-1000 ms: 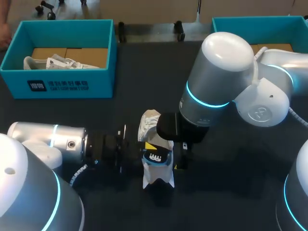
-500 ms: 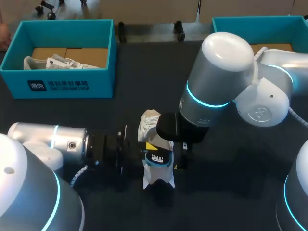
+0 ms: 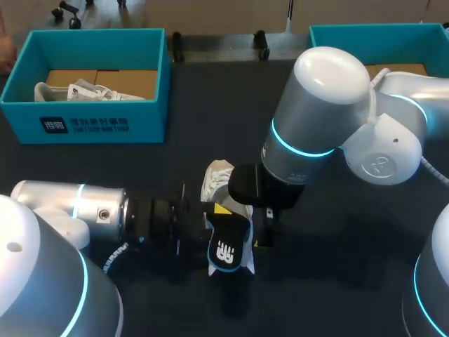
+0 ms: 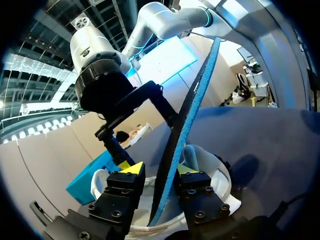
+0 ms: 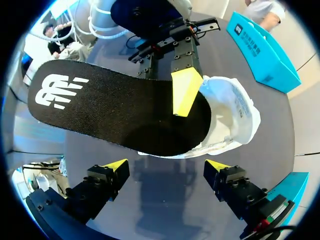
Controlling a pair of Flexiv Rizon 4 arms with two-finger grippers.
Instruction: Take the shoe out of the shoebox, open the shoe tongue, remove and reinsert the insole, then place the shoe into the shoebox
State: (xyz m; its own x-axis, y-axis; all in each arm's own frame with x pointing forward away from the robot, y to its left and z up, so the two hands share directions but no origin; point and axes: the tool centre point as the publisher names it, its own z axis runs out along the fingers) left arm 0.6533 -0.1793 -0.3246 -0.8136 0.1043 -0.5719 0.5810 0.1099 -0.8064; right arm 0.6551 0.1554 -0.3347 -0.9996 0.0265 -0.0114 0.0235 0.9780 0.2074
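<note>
A white shoe (image 3: 217, 180) lies on the dark table, near its middle. Its black insole (image 3: 226, 250), with a white logo, sticks out of the shoe towards the table's front. My left gripper (image 4: 158, 169) comes in from the left with the insole (image 4: 192, 105) edge-on between its fingers. The insole rests near one finger, with a gap to the other, so this gripper is open. My right gripper (image 5: 165, 167) hangs to the right of the shoe (image 5: 231, 116), wide open with nothing in it. The insole (image 5: 115, 107) lies ahead of it.
A teal shoebox (image 3: 85, 126) stands at the back left with another white shoe (image 3: 78, 91) inside. A second teal box (image 3: 372, 31) sits at the back right, partly hidden by my right arm (image 3: 330, 105).
My left gripper's fingers have parted. The insole has tipped over towards the table's front, and its logo side now faces up. My right arm has stayed still.
</note>
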